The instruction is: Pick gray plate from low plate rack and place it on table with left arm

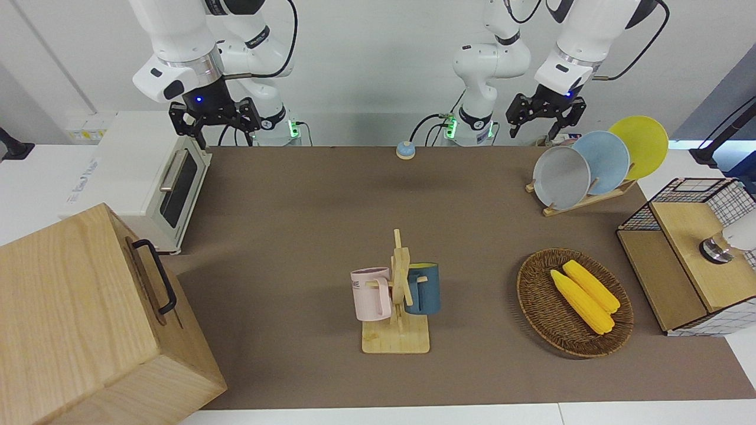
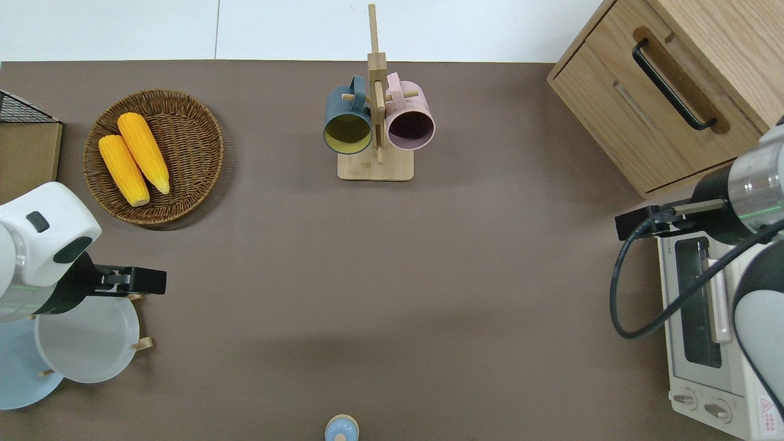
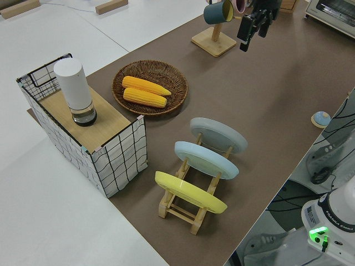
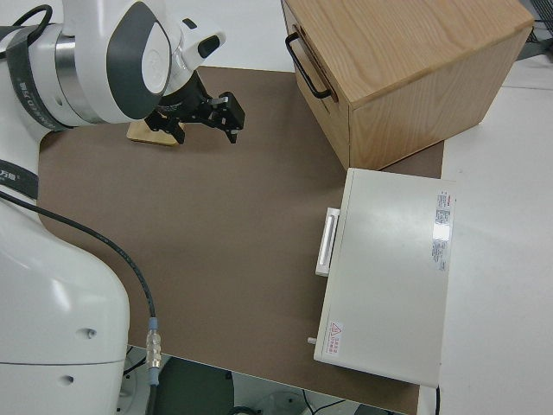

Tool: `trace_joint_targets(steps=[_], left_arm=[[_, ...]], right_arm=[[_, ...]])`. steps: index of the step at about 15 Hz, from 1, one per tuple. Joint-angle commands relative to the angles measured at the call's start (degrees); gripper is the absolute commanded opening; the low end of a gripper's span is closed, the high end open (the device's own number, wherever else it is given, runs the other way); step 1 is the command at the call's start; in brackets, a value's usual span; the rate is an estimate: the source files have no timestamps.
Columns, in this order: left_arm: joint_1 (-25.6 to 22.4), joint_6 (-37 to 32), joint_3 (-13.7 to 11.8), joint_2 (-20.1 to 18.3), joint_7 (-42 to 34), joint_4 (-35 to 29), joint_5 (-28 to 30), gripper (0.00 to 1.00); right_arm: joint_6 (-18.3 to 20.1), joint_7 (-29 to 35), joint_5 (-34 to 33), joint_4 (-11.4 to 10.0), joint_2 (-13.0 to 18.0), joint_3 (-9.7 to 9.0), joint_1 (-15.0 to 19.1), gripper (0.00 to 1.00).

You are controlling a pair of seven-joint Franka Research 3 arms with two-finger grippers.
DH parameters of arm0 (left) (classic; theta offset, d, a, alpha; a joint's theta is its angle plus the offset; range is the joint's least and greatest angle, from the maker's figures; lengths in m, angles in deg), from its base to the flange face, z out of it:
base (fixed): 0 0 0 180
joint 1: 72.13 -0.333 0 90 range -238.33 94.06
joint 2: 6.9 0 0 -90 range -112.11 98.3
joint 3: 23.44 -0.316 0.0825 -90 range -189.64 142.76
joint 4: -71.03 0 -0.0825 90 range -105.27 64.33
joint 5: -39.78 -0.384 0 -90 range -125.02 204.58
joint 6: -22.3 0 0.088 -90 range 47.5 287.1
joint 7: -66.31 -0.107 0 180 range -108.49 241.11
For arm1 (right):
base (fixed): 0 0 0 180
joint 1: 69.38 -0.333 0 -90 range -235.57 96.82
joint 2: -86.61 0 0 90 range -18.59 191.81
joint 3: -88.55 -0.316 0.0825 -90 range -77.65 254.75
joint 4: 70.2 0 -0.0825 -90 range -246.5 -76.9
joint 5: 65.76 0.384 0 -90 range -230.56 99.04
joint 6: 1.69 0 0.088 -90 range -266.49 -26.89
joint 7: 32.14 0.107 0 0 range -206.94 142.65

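The gray plate point(image 1: 561, 177) stands tilted in the low plate rack point(image 1: 582, 202) at the left arm's end of the table point(image 1: 295, 236), in the slot farthest from the robots. It also shows in the overhead view point(image 2: 86, 343) and the left side view point(image 3: 219, 134). My left gripper point(image 1: 540, 127) is open and empty, up in the air. In the overhead view it point(image 2: 147, 282) is over the gray plate's upper rim. My right arm is parked, its gripper point(image 1: 215, 121) open and empty.
A light-blue plate point(image 1: 602, 162) and a yellow plate point(image 1: 641, 144) share the rack. A wicker basket point(image 1: 534, 307) with corn, a wire-sided box point(image 1: 691, 254), a mug stand point(image 1: 398, 295), a toaster oven point(image 1: 171, 189), a wooden cabinet point(image 1: 88, 319) and a small blue bell point(image 1: 405, 150) are on the table.
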Motion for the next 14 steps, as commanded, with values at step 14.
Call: trace_joint_targets(steps=[14], left_arm=[[0.34, -4.60, 0.69, -1.02, -0.87, -0.80, -2.54, 1.00]], right_arm=[[0.74, 0.74, -0.09, 0.52, 0.07, -1.00, 1.07, 0.983]])
